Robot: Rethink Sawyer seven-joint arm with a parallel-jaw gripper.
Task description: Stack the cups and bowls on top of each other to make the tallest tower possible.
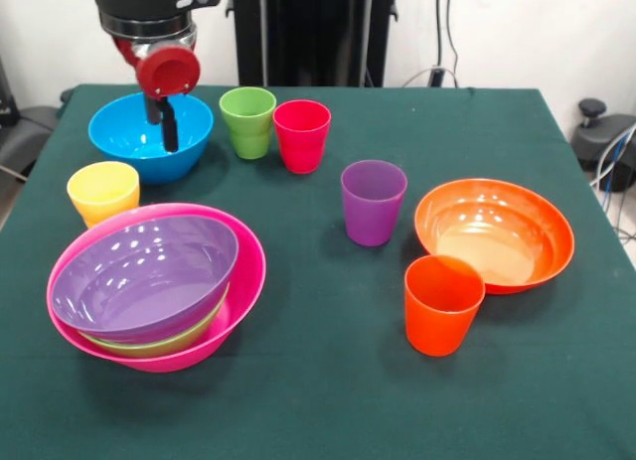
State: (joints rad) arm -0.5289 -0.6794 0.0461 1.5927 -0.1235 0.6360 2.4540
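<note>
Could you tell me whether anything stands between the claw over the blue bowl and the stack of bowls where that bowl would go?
Only the yellow cup stands near that path, between the blue bowl and the bowl stack. The claw hangs above the bowl.

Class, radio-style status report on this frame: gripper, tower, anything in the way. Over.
Gripper over blue bowl, open. Tower: purple on green in pink; cups, orange bowl unstacked. Yellow cup sits between.

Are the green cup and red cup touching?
Cannot tell. In the front view the red cup overlaps the green cup at their rims, so no gap or contact shows plainly.
</note>
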